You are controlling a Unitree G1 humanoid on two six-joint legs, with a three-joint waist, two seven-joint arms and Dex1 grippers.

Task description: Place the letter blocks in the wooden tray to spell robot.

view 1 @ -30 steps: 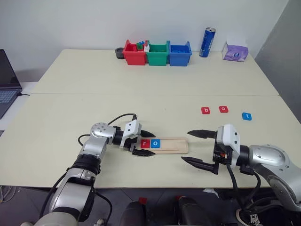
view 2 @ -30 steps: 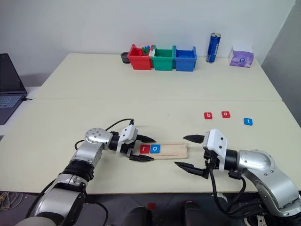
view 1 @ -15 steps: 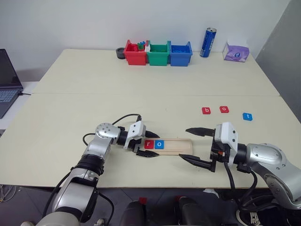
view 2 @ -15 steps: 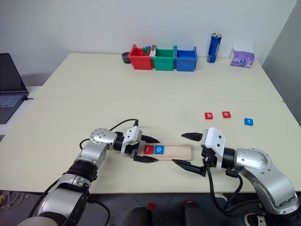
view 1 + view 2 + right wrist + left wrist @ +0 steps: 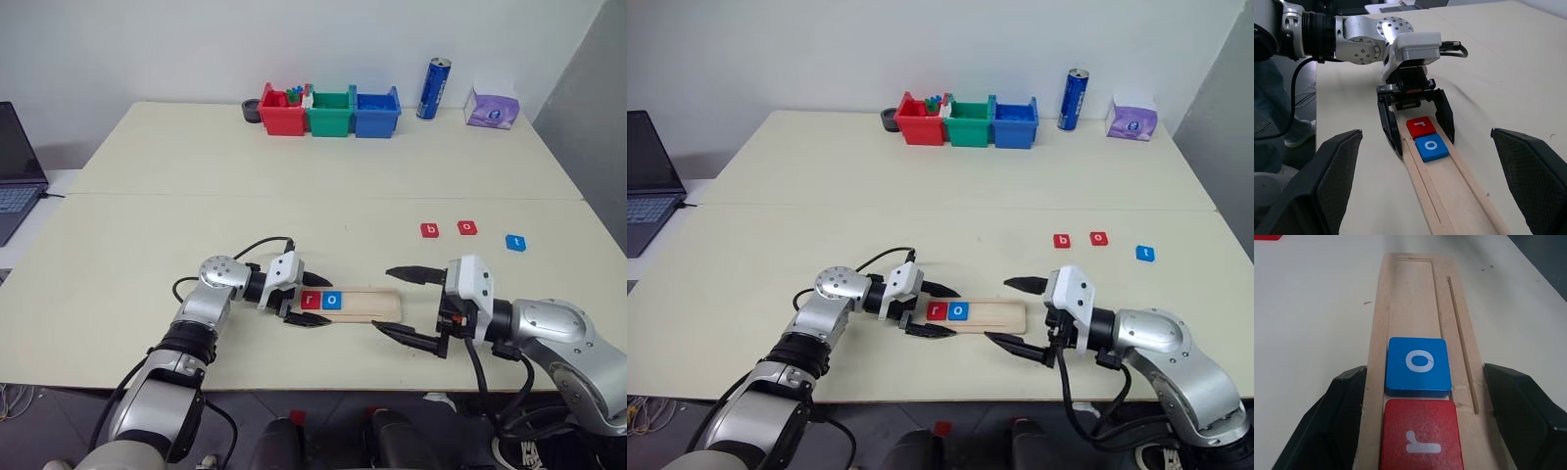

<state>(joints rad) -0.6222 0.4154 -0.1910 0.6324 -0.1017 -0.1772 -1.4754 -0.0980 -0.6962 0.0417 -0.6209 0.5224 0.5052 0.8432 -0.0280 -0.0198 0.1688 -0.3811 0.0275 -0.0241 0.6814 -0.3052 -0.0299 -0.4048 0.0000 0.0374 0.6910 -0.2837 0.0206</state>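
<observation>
A: Nearest the robot, what do the two arms show?

B: The left gripper (image 5: pixel 302 302) straddles the left end of the wooden tray (image 5: pixel 367 304), its two black fingers (image 5: pixel 1339 411) pressed against the tray's long edges, clamping it. The right gripper (image 5: pixel 407 306) hovers just off the tray's right end, its fingers spread wide and holding nothing.

A: What does the tray contain?

B: Two letter blocks lie in the groove at its left end, side by side and touching: a red "r" block (image 5: pixel 311 300) nearest the left gripper, then a blue "o" block (image 5: pixel 332 300). The rest of the groove is bare wood.

A: And the remaining blocks?

B: Three lie flat on the table (image 5: pixel 196 225), farther back and to the right, well apart from the tray: a red "b" block (image 5: pixel 429 230), a red "o" block (image 5: pixel 467 227) near it, and a blue "t" block (image 5: pixel 514 242) farthest right.

A: What stands at the far edge?

B: A red bin (image 5: pixel 280 111), a green bin (image 5: pixel 328 111) and a blue bin (image 5: pixel 375 112) in a row, touching; a dark round object (image 5: pixel 251 111) just left of them; a blue can (image 5: pixel 433 88) upright to the right; then a purple tissue pack (image 5: pixel 490 108). A laptop (image 5: pixel 18 166) sits at the left margin.
</observation>
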